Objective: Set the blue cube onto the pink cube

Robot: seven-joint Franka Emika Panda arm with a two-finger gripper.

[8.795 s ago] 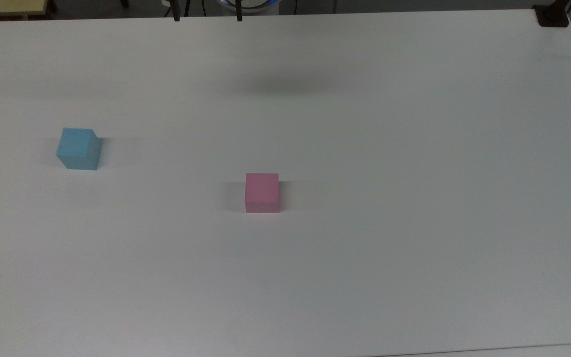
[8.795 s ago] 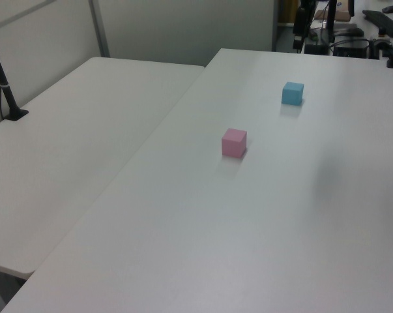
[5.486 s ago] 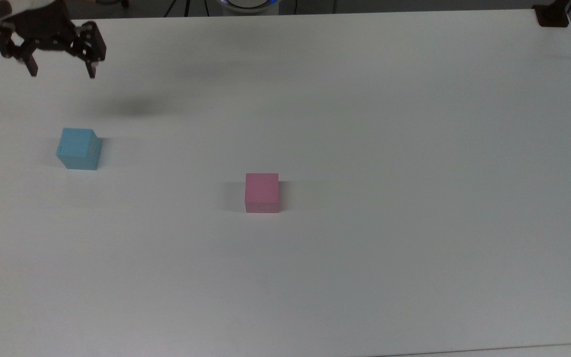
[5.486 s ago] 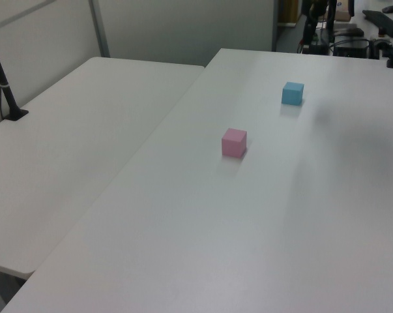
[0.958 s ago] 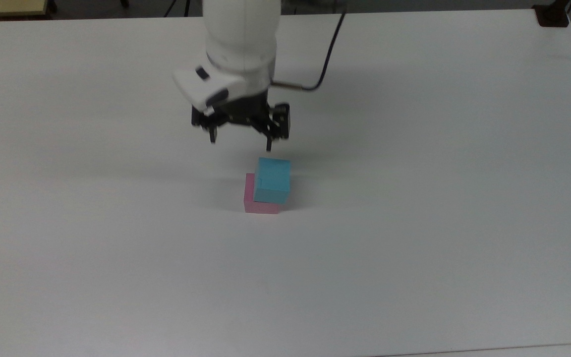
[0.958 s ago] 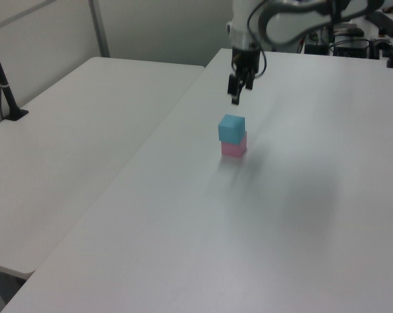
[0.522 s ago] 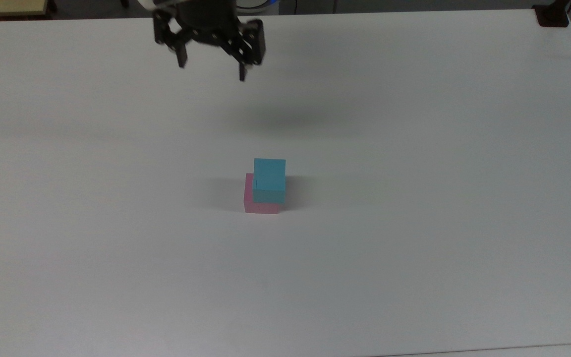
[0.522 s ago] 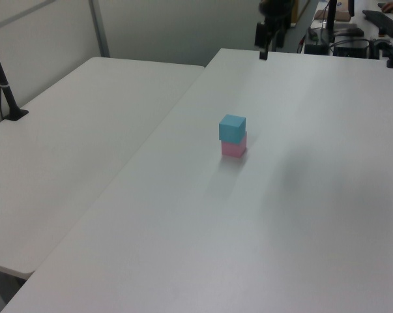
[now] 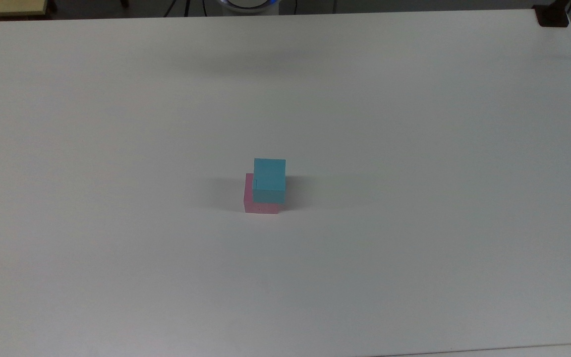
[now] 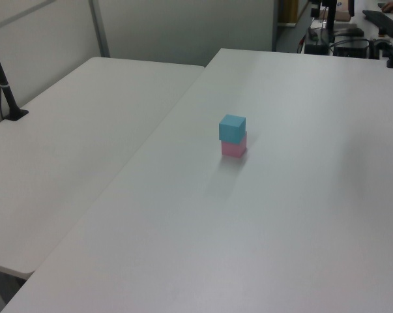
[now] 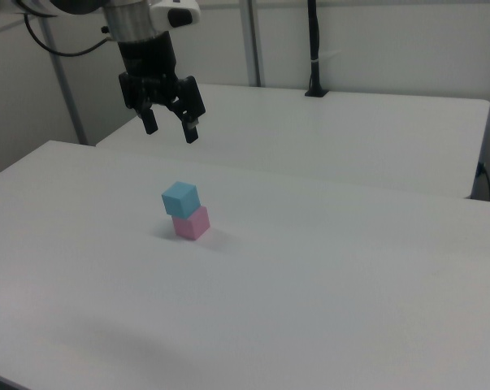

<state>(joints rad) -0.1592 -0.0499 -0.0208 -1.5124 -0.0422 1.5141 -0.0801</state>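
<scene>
Atop the pink cube, the blue cube, upright, slightly offset; pincer spread, empty, well above

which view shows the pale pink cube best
The right view: the pale pink cube shows two faces under the light blue cube. The left view shows one front face; the top view just an edge strip.

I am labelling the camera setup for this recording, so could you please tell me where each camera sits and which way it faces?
Top view: high above, looking steeply down at the white table and the blue cube on the pink cube.
Left view: beside the table, angled down along it at the stack.
Right view: the opposite side, lower, facing the stack and the open gripper above it.
All three share the two cubes.
</scene>
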